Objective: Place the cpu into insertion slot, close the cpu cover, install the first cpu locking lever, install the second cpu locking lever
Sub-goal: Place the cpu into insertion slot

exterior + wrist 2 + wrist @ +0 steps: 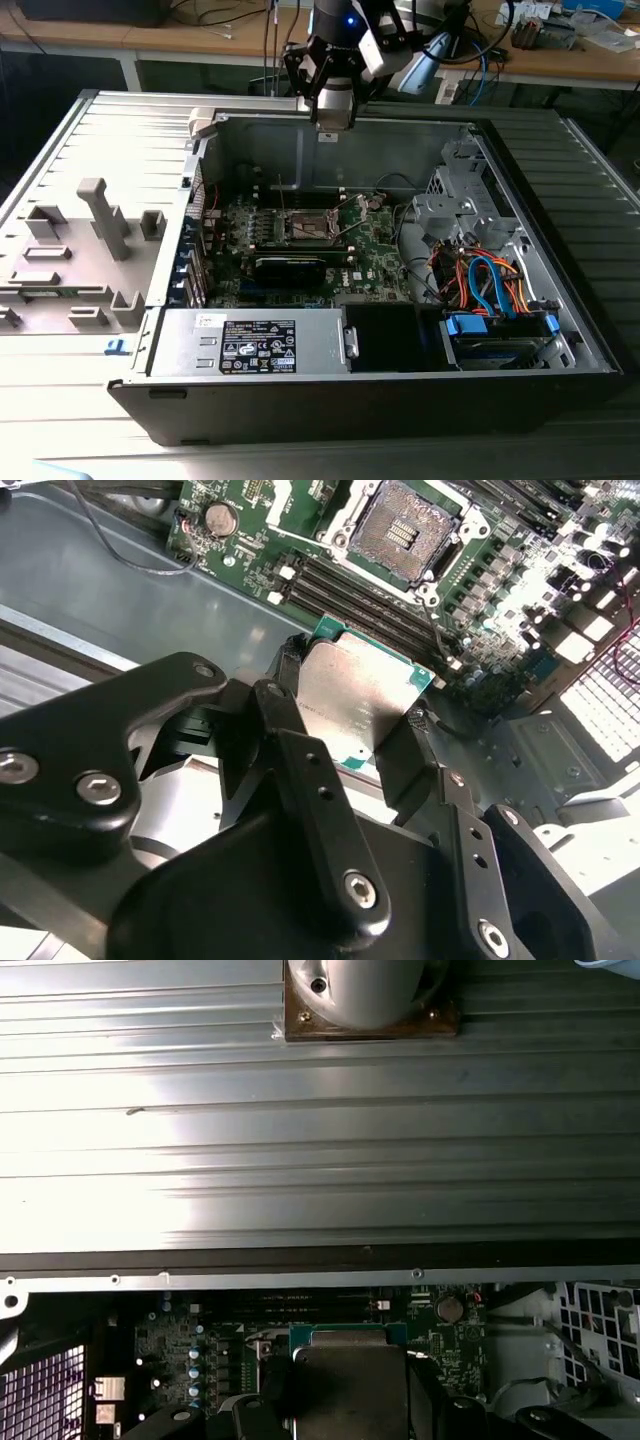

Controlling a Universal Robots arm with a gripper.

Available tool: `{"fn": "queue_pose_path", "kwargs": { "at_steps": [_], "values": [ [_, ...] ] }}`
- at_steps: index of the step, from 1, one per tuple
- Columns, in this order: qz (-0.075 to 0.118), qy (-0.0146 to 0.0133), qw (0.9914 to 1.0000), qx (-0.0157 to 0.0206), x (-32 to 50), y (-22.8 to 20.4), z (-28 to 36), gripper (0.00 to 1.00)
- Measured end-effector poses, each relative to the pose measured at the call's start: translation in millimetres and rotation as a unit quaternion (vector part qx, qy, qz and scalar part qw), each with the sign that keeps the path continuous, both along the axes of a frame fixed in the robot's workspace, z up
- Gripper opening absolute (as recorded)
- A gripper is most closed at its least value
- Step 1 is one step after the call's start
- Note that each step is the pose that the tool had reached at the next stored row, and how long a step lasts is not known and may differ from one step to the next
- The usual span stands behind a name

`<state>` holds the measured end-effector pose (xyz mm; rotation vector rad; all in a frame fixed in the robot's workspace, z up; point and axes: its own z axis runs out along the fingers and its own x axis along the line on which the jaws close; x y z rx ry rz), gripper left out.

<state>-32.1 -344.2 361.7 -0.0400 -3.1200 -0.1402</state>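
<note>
My gripper (333, 118) hangs over the back wall of the open computer case, above the green motherboard. Its black fingers (285, 730) are shut on the cpu (355, 695), a flat square chip with a silvery top and green edge, also seen between the fingers in the first wrist view (350, 1385). The insertion slot (405, 530) lies uncovered on the board, its dark pin field showing inside a shiny rim; in the exterior view the insertion slot (310, 228) sits well below and nearer than the gripper. Two thin levers seem to stand up beside it. I cannot make out the cpu cover.
A grey power supply box (250, 345) fills the case's near side. A drive bay with blue and orange cables (490, 290) sits at the exterior view's right. A grey fixture (100, 215) stands at the left. Long memory slots (350, 595) run beside the socket.
</note>
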Motion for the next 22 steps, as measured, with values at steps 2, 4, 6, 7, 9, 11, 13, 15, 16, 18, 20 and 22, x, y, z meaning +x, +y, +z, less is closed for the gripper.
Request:
{"fn": "queue_pose_path", "kwargs": {
  "at_steps": [2, 4, 6, 7, 9, 11, 13, 15, 16, 18, 20, 22],
  "values": [
    [0.000, 0.0000, 1.00000, 0.0000, 0.0, -0.4, -0.4, 0.55],
    [0.000, 0.0000, 1.00000, -0.0001, 0.0, -0.7, -0.8, 0.55],
    [0.000, 0.0000, 1.00000, 0.0000, 0.0, -1.1, -1.1, 0.55],
    [0.000, 0.0000, 1.00000, -0.0001, 0.0, -1.3, -1.3, 0.55],
    [0.000, 0.0000, 1.00000, 0.0000, 0.0, -1.6, -1.7, 0.55],
    [0.000, 0.0000, 1.00000, 0.0000, 0.0, -2.1, -2.1, 0.55],
    [0.000, 0.0000, 1.00000, 0.0000, 0.0, -2.5, -2.4, 0.55],
    [0.000, 0.0000, 1.00000, 0.0000, 0.0, -3.1, -2.9, 0.55],
    [0.000, 0.0000, 1.00000, 0.0000, 0.0, -3.4, -3.1, 0.55],
    [0.000, 0.0000, 1.00000, 0.0000, 0.0, -3.8, -3.3, 0.55],
    [0.000, 0.0000, 1.00000, 0.0000, 0.0, -4.4, -3.7, 0.55],
    [0.000, 0.0000, 1.00000, 0.0000, -0.1, -4.9, -4.0, 0.55]
  ]
}}
